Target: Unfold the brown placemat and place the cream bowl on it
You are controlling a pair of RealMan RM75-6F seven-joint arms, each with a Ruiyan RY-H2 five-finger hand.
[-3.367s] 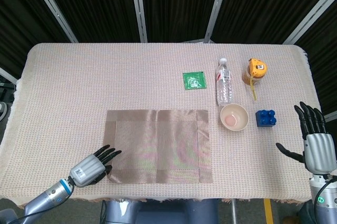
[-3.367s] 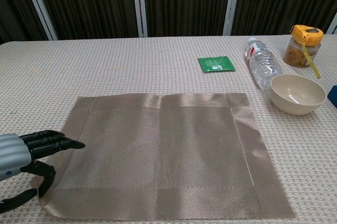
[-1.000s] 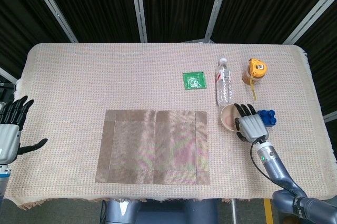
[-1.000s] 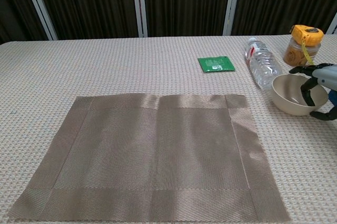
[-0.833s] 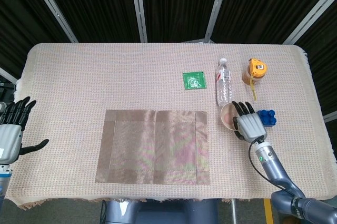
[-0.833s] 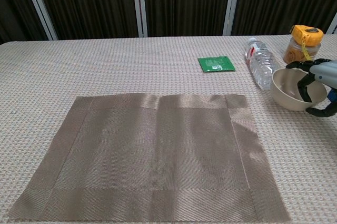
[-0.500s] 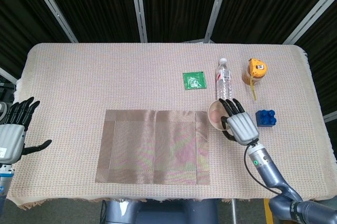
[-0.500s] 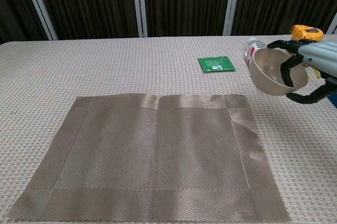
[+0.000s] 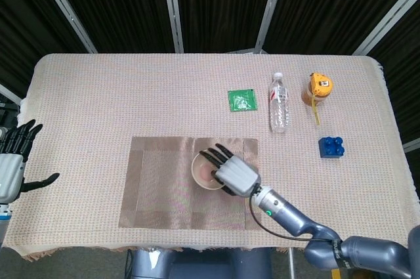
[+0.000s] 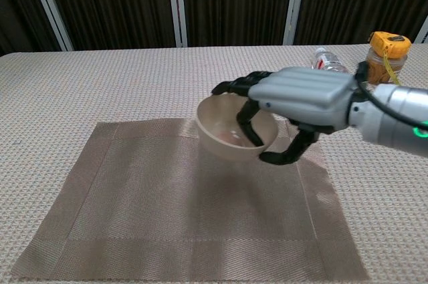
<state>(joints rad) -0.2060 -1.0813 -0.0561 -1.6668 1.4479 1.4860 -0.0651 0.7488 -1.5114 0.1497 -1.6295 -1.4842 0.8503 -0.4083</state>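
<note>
Brown placemat (image 9: 190,182) lies flat on the surface. Over its middle, the right hand (image 9: 234,176) grips the cream bowl (image 10: 234,134) by its rim. At the far left, the left hand (image 9: 12,167) is spread, holding nothing.

bowl (image 9: 207,169) above mat (image 9: 157,187) ctr, bottle (image 9: 279,103) behind
</note>
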